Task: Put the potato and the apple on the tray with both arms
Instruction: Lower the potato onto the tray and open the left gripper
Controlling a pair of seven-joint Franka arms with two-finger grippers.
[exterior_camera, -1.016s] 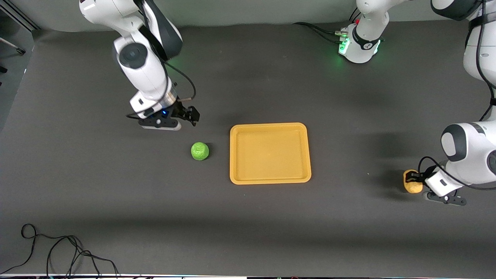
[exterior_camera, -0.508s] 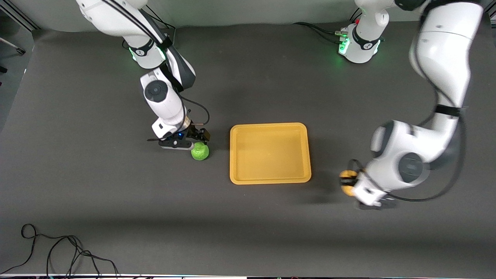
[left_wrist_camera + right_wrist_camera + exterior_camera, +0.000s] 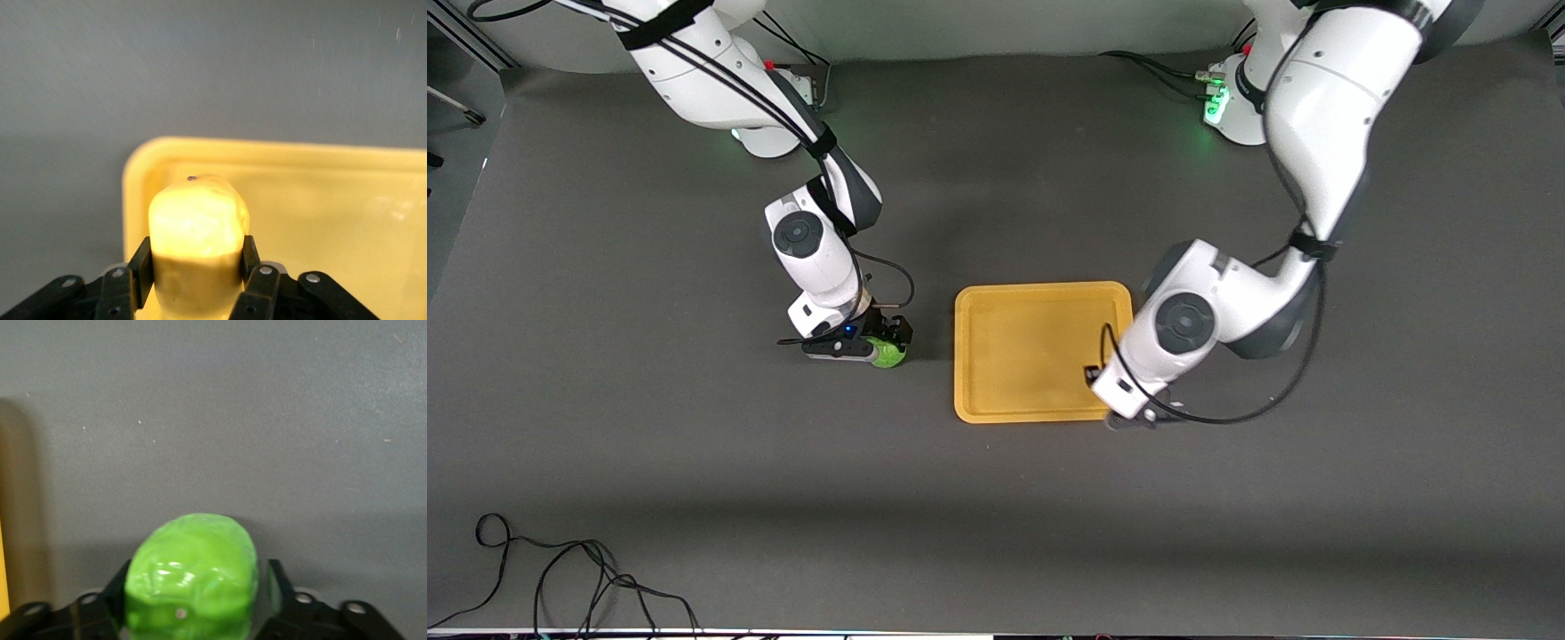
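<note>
The green apple (image 3: 890, 356) rests on the table beside the orange-yellow tray (image 3: 1032, 347), toward the right arm's end. My right gripper (image 3: 882, 341) is down around the apple (image 3: 192, 553). Its jaws straddle it, with a small gap at one finger (image 3: 275, 581). My left gripper (image 3: 1096, 375) is over the tray's corner nearest the front camera, toward the left arm's end. It is shut on the yellow-tan potato (image 3: 197, 217), which it holds well above the tray floor (image 3: 333, 207). The left wrist hides the potato in the front view.
A black cable (image 3: 560, 569) lies coiled on the dark table near the front camera at the right arm's end. A sliver of the tray's rim (image 3: 3, 577) shows at the edge of the right wrist view.
My left arm has carried the potato from the table at its own end to over the tray's corner. My right gripper has come down from above the apple and now straddles it.
</note>
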